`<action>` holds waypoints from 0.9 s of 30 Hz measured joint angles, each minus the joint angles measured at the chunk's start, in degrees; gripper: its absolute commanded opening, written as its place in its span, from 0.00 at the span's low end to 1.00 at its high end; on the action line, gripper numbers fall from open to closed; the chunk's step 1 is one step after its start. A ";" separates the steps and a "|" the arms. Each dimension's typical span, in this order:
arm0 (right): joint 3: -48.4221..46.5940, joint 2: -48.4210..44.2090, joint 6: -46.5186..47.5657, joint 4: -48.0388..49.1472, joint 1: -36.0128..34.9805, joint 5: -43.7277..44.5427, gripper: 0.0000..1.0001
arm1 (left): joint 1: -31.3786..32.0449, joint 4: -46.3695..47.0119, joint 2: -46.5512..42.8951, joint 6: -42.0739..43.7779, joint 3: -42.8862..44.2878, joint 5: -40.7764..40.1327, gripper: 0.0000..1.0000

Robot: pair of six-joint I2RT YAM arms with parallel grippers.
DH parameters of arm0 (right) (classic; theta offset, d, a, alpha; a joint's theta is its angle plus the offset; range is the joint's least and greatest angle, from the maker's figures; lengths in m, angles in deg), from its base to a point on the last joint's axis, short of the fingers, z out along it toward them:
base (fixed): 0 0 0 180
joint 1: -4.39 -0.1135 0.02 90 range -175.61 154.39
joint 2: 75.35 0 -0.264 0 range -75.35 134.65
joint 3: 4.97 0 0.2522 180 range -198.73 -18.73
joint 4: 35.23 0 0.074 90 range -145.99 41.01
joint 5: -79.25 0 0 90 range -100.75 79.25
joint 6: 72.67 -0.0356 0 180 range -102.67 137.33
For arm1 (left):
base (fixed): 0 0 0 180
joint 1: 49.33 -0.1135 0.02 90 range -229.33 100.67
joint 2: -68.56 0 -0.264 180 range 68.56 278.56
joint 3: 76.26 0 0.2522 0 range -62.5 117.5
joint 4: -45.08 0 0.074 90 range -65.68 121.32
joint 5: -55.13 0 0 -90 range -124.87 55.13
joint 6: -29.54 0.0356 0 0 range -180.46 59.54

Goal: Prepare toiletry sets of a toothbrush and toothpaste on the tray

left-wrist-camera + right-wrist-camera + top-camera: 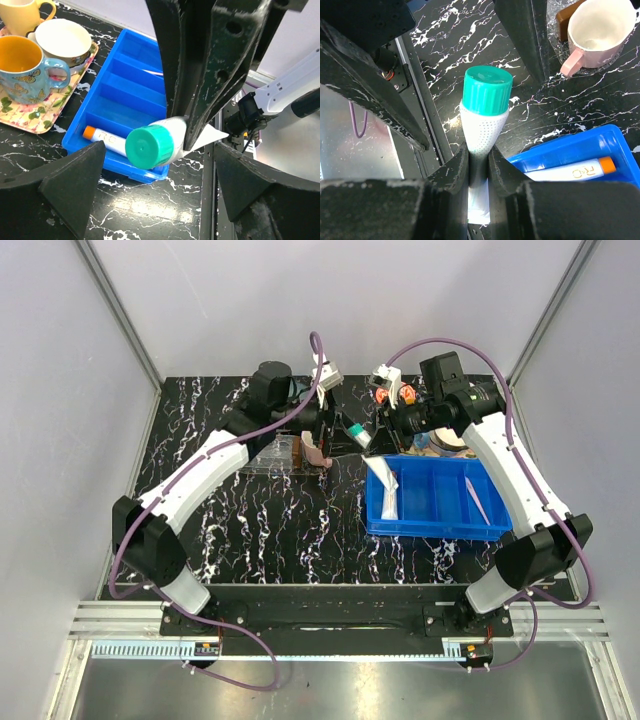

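Note:
My right gripper (pixel 372 437) (pixel 479 165) is shut on the middle of the teal-capped toothpaste (pixel 357 432) (pixel 486 95) and holds it in the air, cap towards the left arm. My left gripper (pixel 330 430) (pixel 160 185) is open, with its fingers on either side of the teal cap (pixel 150 146) and apart from it. The orange-capped toothpaste (pixel 388 490) (pixel 100 136) (pixel 570 170) lies in the blue bin. The pale-pink toothbrush (pixel 478 500) lies in the bin's right part. The clear tray (pixel 270 455) with its brown rack end (pixel 564 20) is under the left arm.
The blue bin (pixel 440 525) (pixel 115 75) (pixel 570 150) sits in front of the right arm. A pink mug (pixel 315 450) (pixel 597 30) stands at the clear tray's right end. A patterned tray (pixel 30 112) with several mugs is beyond the bin.

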 measured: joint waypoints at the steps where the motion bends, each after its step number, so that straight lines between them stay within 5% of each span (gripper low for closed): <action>1: 0.00 0.00 0.07 0.00 -0.04 -0.04 0.08 | 0.04 0.26 0.11 -0.39 0.22 0.31 0.90; 21: 0.98 -1.77 0.22 -0.11 -0.11 -0.07 0.09 | 0.22 2.14 0.85 -2.73 0.90 3.06 0.63; 27: 1.84 -1.77 -0.07 0.00 -0.11 0.31 0.10 | 0.66 2.05 2.08 -3.08 0.90 3.30 0.39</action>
